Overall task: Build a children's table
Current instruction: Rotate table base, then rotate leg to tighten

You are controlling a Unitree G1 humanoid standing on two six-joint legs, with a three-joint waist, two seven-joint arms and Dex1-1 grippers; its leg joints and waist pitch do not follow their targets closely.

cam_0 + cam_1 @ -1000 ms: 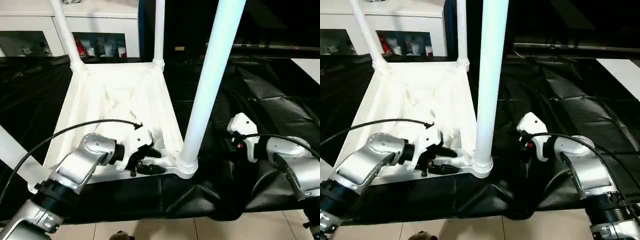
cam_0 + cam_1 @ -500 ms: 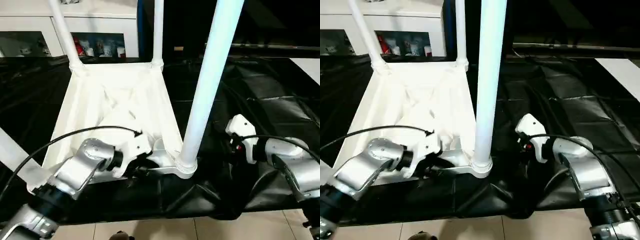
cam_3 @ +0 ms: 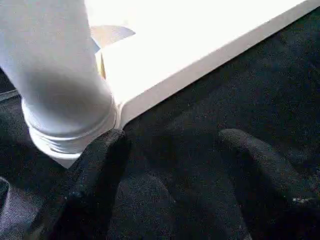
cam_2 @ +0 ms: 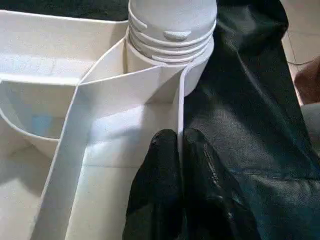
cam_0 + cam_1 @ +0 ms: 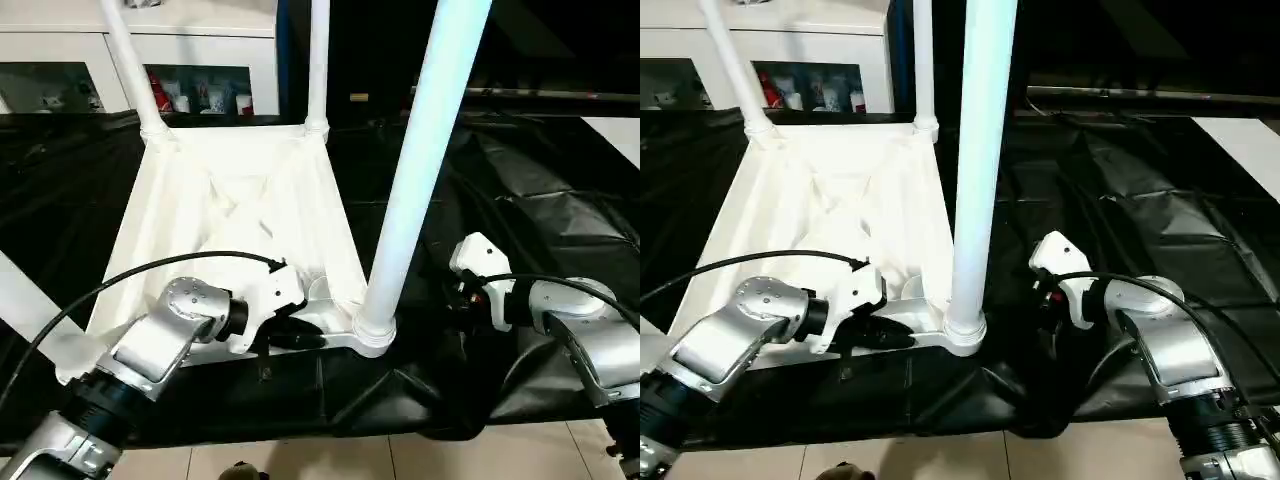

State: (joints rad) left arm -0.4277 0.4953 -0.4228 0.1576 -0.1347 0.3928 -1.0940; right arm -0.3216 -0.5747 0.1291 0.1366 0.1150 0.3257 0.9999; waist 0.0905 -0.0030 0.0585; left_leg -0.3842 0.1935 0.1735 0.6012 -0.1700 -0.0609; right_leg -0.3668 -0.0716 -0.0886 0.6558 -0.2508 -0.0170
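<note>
The children's table lies upside down on the black-covered work table, its ribbed underside facing up. White legs stand in its sockets: the near right leg, two far ones, and one at the near left. My left gripper is shut on the thin near rim of the top, just beside the near right socket. My right gripper is held open above the black cover to the right of that leg's base, with nothing between its fingers.
A white glass-door cabinet stands behind the work table. The crinkled black cover spreads to the right. Tiled floor shows beyond the near table edge. A black cable arcs over my left forearm.
My left gripper has closed from half open onto the table's near rim. The right gripper has stayed open and edged slightly toward the leg.
</note>
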